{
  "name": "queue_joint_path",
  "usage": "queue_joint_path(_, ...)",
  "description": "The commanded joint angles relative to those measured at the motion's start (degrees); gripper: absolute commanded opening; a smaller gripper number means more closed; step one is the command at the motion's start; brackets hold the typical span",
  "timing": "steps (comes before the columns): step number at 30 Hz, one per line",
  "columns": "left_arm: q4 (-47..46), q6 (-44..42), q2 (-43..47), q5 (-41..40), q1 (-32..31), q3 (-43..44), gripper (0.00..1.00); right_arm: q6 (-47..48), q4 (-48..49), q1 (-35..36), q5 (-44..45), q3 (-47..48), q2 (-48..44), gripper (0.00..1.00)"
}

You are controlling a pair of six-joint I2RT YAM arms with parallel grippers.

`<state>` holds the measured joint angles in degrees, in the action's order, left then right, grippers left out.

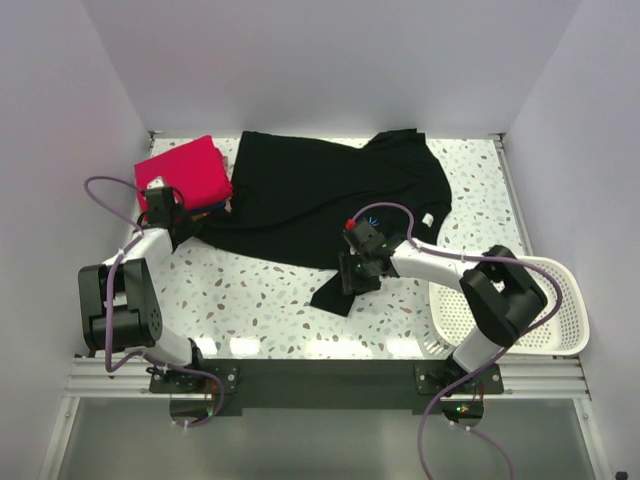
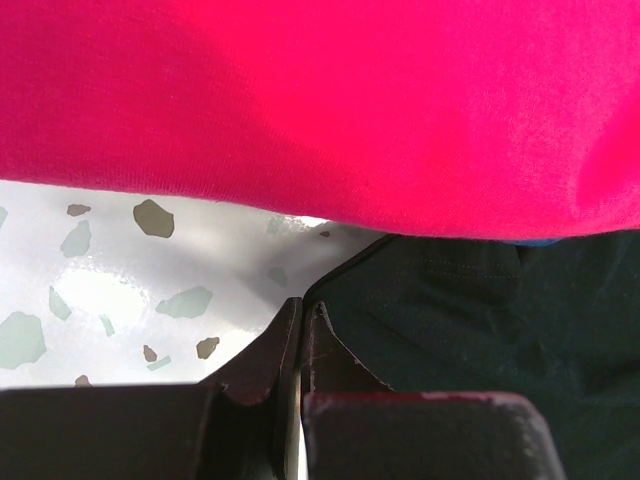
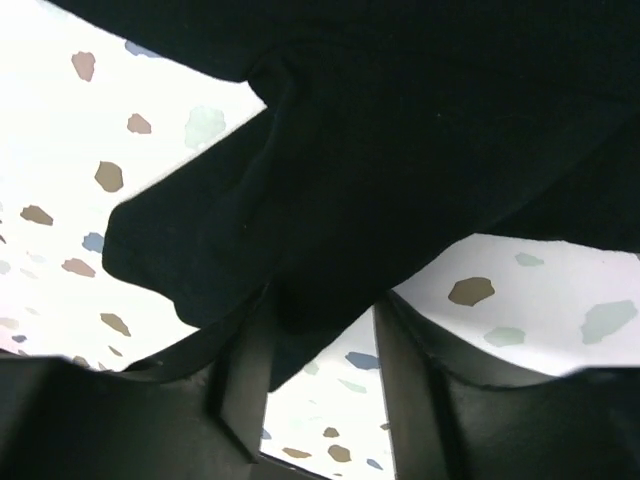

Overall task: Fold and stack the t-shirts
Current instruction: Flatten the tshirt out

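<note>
A black t-shirt point(image 1: 330, 190) lies spread across the middle of the table, its light-blue chest mark point(image 1: 372, 215) facing up. Its left corner is drawn to a point at my left gripper point(image 1: 188, 224), which is shut on that hem corner point(image 2: 330, 285). Just behind it sits a folded pinkish-red t-shirt point(image 1: 185, 170) point(image 2: 320, 100), with a blue edge point(image 2: 540, 241) of another shirt beneath. My right gripper point(image 1: 352, 275) point(image 3: 325, 310) stands over the black shirt's near sleeve point(image 3: 230, 230). Its jaws stand apart, with a fold of that cloth hanging between them against the left finger point(image 3: 245, 370).
A white mesh basket point(image 1: 560, 300) stands at the near right, beside the right arm's base. White walls close off the back and both sides. Speckled tabletop point(image 1: 250, 300) shows in front of the black shirt.
</note>
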<state>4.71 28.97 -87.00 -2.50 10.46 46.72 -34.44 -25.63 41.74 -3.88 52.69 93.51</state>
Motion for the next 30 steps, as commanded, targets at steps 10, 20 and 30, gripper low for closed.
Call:
queue_joint_path(10, -2.7, 0.4, -0.1, 1.6, 0.5, 1.0, 0.00, 1.0, -11.1, 0.5, 7.1, 3.9, -3.6, 0.00)
queue_joint_path(20, -3.1, 0.5, -0.4, 4.5, 0.5, 0.9, 0.00, 5.8, -30.0, 0.5, 18.6, 17.0, -8.1, 0.00)
queue_joint_path(30, -3.2, 0.4, -1.4, 5.3, 0.5, 1.0, 0.00, 6.7, -28.0, 11.1, 10.4, 27.7, 3.9, 0.04)
